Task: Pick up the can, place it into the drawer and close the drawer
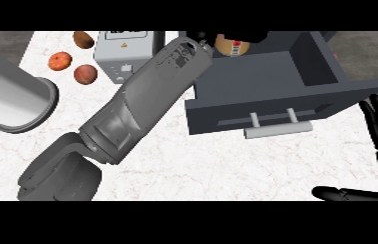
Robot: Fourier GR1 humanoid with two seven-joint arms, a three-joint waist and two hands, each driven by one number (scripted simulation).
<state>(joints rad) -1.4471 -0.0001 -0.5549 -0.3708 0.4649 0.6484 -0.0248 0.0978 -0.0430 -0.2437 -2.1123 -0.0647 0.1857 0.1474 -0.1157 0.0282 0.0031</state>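
Observation:
The can is tan with a red and white label and shows at the back of the open dark grey drawer, near its rear left corner. My left forearm runs diagonally up from the lower left. My left hand is at the can, with black fingers curled over its top, and hides much of it. The drawer's pale handle faces me. Only straight black fingers of my right hand show, low at the right edge and away from the drawer.
A grey box-shaped appliance stands left of the drawer. Beside it lie a brown potato, an orange fruit and a reddish one. A large metal pot sits at the left edge of the white marbled counter.

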